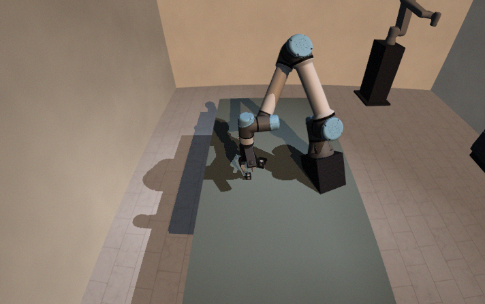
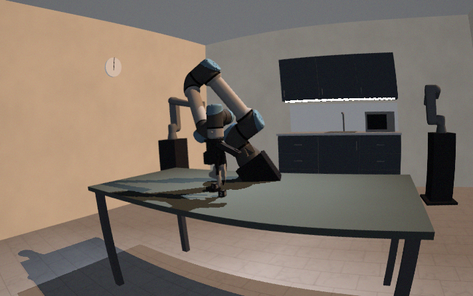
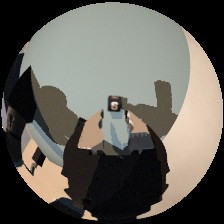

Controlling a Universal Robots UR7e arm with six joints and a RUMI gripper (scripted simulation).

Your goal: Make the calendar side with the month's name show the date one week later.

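Observation:
A dark cube (image 1: pixel 248 175) (image 2: pixel 222 192) (image 3: pixel 114 103) stands on the table outside the tray. A pale digit like a 2 shows on its side in the exterior view; the mark on its top is too blurred to read surely. The dark calendar tray (image 1: pixel 265 159) is just behind it, nearer the robot base, with a second cube (image 1: pixel 261 163) in it. The tray's month name and that cube's digits cannot be read. My gripper (image 1: pixel 248 170) (image 2: pixel 221 184) (image 3: pixel 114 110) points down, partly open and empty. Its fingertips are just above and beside the loose cube.
The robot's black base block (image 1: pixel 326 173) (image 2: pixel 260 170) stands on the green table (image 1: pixel 286 243) (image 2: pixel 331 205), to the right of the tray in the top view. Arm shadows darken the area around the tray and cubes.

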